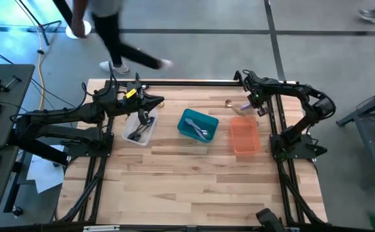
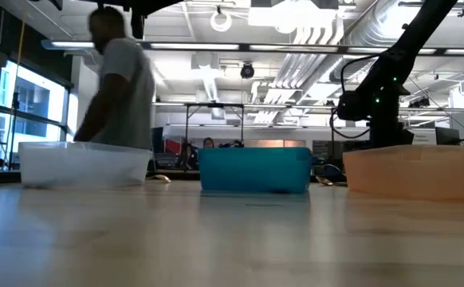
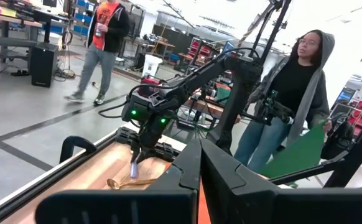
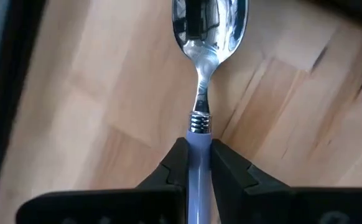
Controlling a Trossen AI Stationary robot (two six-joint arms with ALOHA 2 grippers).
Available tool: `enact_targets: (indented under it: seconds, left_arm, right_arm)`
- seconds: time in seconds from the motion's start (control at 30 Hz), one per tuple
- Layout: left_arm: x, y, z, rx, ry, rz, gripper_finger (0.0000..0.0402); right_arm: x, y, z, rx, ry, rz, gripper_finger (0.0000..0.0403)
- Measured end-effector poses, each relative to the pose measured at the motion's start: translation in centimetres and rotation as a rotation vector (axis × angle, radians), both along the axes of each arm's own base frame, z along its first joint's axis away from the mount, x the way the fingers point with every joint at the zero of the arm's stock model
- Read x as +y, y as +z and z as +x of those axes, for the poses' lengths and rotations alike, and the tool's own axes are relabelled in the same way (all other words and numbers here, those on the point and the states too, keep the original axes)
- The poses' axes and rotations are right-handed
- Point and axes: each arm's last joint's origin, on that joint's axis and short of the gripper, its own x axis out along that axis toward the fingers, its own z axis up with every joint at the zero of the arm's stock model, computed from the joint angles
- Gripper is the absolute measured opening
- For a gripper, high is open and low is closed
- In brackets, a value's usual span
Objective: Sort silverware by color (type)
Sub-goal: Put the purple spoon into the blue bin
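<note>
We saw a spoon (image 4: 207, 37) with a shiny bowl and a light purple handle, low over the wooden counter (image 1: 194, 180) at its far side, near the orange bin (image 1: 244, 135). The right pincer (image 4: 198, 163) was closed tight on the handle. A gold spoon (image 1: 229, 103) lay on the counter just beside it. The left pincer (image 3: 199, 165) was shut and empty, above the clear bin (image 1: 139, 127). The teal bin (image 1: 197, 125) sat between the other two bins.

An industrial robotics lab: exposed ceiling ducts (image 2: 391, 32), concrete floor (image 1: 194, 45), equipment racks, workbenches.
</note>
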Motion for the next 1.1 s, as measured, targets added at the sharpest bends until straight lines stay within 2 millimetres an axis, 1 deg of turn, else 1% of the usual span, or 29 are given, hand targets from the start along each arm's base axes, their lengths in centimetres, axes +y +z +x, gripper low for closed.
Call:
enact_targets:
  seconds: [0.43,0.73,0.97,1.1]
  left_arm:
    - [0.0,0.0,0.0,-0.006,-0.002,-0.024,0.0]
    - [0.0,0.0,0.0,-0.005,-0.002,-0.024,0.0]
    - [0.0,0.0,0.0,-0.006,-0.002,-0.024,0.0]
    - [0.0,0.0,0.0,-0.005,-0.014,-0.023,0.0]
  right_arm:
    - [0.6,3.9,-0.4,-0.064,0.063,-0.164,0.0028]
    - [1.6,6.7,-0.8,-0.08,0.094,-0.295,0.0028]
    - [2.4,8.4,-1.1,-0.086,0.192,-0.37,0.0028]
    - [2.7,9.4,-0.4,-0.109,0.304,-0.452,0.0028]
